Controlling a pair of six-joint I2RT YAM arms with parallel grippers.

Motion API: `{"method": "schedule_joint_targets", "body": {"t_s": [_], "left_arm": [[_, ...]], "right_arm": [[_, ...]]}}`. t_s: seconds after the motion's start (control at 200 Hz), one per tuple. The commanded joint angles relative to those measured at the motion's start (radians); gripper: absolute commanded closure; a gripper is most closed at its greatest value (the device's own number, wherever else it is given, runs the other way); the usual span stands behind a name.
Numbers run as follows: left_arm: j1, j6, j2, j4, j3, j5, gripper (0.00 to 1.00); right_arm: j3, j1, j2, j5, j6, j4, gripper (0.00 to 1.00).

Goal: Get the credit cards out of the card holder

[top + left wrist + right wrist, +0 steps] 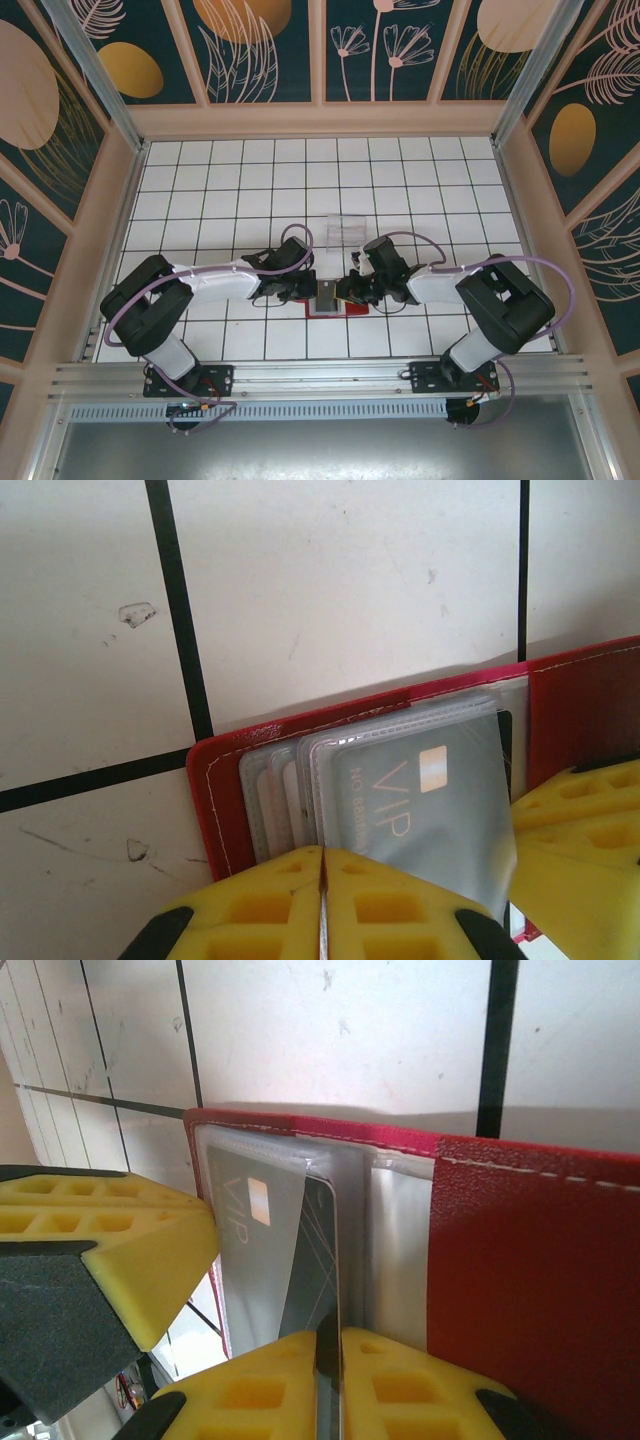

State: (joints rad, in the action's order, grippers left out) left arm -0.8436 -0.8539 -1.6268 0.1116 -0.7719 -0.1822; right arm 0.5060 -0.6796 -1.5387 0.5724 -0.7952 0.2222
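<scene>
The red card holder (338,309) lies open on the tiles between the two arms, with its greyish clear sleeves (300,790) fanned out. A grey card marked VIP (420,800) sits inside the top sleeve. My left gripper (323,905) is shut on the edge of that sleeve; it meets the wallet from the left (312,291). My right gripper (328,1365) is shut on the edge of a black credit card (318,1250) that stands beside the VIP sleeve (255,1230); it comes in from the right (347,291). The red cover (530,1270) lies to the right.
A clear plastic box (345,229) sits on the tiles just beyond the grippers. The other arm's yellow finger crowds each wrist view (580,825) (110,1250). White gridded tabletop (240,180) stretches back to wooden walls.
</scene>
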Motion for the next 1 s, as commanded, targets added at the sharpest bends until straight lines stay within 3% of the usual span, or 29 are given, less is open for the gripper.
{"method": "schedule_joint_targets", "body": {"t_s": [0.0, 0.761, 0.996], "left_arm": [[-0.005, -0.005, -0.028, 0.051, 0.026, -0.019, 0.88], [-0.006, -0.004, -0.03, 0.034, 0.028, -0.054, 0.87], [-0.006, 0.003, -0.033, 0.06, 0.02, -0.024, 0.87]], "right_arm": [[-0.012, 0.0, 0.042, 0.011, -0.01, 0.024, 0.87], [-0.049, 0.001, -0.01, 0.043, -0.035, 0.121, 0.83], [-0.05, 0.0, 0.022, 0.014, -0.023, 0.078, 0.9]]}}
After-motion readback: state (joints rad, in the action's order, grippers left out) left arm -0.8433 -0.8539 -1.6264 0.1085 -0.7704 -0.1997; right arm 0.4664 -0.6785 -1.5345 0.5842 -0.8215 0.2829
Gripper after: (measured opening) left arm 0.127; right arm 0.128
